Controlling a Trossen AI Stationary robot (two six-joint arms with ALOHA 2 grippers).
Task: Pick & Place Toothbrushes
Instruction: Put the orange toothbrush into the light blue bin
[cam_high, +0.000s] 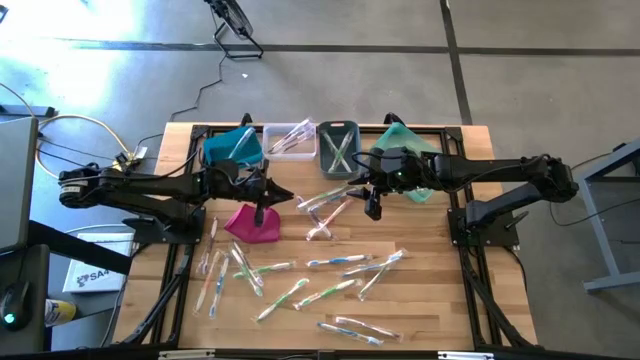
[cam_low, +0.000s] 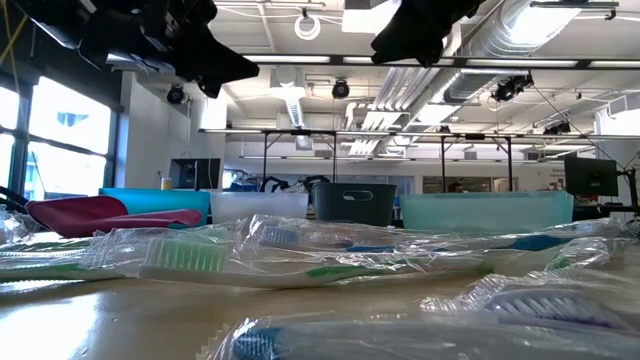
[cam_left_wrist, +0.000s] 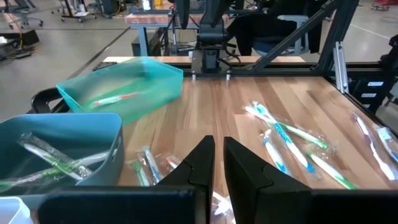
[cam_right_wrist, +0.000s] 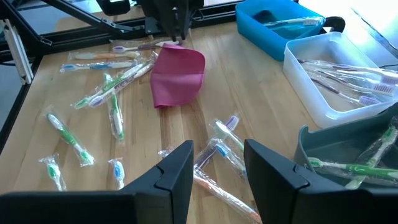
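The toothbrushes (cam_high: 300, 275), each in a clear wrapper, lie scattered over the wooden table (cam_high: 420, 300), most of them across its middle and near half; a small cluster (cam_high: 325, 208) lies at mid-table just in front of the bins. More of them already lie in the blue bin (cam_high: 232, 146), the clear bin (cam_high: 290, 139), the grey bin (cam_high: 339, 148) and the teal bin (cam_high: 405, 150) lined up along the far edge.

The right gripper (cam_high: 373, 208) hangs above the table just beside that mid-table cluster; in its wrist view the fingers (cam_right_wrist: 180, 165) stand moderately apart with nothing between them, the wrapped brushes lying on the wood below and ahead.

The left gripper (cam_high: 260, 214) hovers over the magenta pouch (cam_high: 252, 223), with a loose group of brushes (cam_high: 225, 270) on the table nearer than it. Its fingers (cam_left_wrist: 202, 163) stand narrow, a thin gap between them, holding nothing.
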